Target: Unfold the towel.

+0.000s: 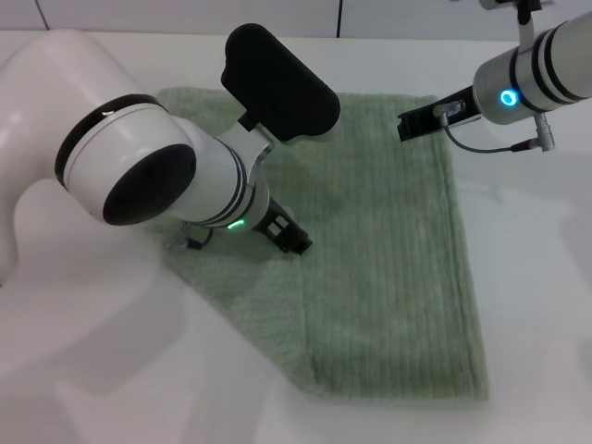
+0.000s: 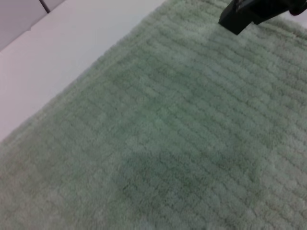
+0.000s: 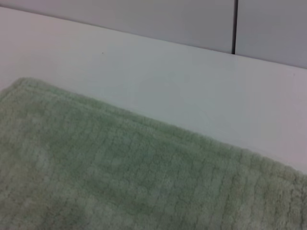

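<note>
Head view: the towel was seen lying on the white table, a fold line running down its middle, so it was judged still doubled. The left gripper was held low over that fold, the right gripper above the far right corner — whether the left pincer was spread could not be told; the right one was shut. Only the top layer should be pinched at its edge and carried outward — both layers must not be caught.

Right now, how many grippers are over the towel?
2. The left gripper sits low over the towel near its middle; the right gripper hovers at its far right corner.
</note>
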You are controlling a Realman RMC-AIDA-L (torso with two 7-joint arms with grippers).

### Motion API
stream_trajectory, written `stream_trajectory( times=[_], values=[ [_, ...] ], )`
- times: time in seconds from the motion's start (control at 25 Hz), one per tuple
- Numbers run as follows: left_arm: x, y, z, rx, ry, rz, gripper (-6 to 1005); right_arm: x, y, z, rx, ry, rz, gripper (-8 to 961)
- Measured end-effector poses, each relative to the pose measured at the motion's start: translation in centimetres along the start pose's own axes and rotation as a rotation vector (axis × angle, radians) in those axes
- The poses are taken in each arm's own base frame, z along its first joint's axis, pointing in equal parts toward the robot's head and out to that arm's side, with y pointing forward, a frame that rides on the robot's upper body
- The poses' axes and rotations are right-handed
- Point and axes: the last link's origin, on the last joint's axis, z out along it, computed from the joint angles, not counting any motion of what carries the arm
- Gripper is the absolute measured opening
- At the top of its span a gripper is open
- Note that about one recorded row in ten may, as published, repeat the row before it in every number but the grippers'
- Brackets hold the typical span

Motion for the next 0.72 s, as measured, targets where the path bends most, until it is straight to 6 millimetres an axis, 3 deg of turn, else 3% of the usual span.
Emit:
stream_trajectory(
  times=[0.68, 0.72],
  values=[
    [0.62, 0.06, -0.26, -0.009, -0.017, 0.011, 748, -0.17, -0.02, -0.14, 0.004, -0.007, -0.006, 0],
    [0.8, -0.05, -0.32, -0.013, -0.022, 0.006, 704, -0.18, -0.03, -0.15, 0.004, -0.007, -0.007, 0]
  ],
)
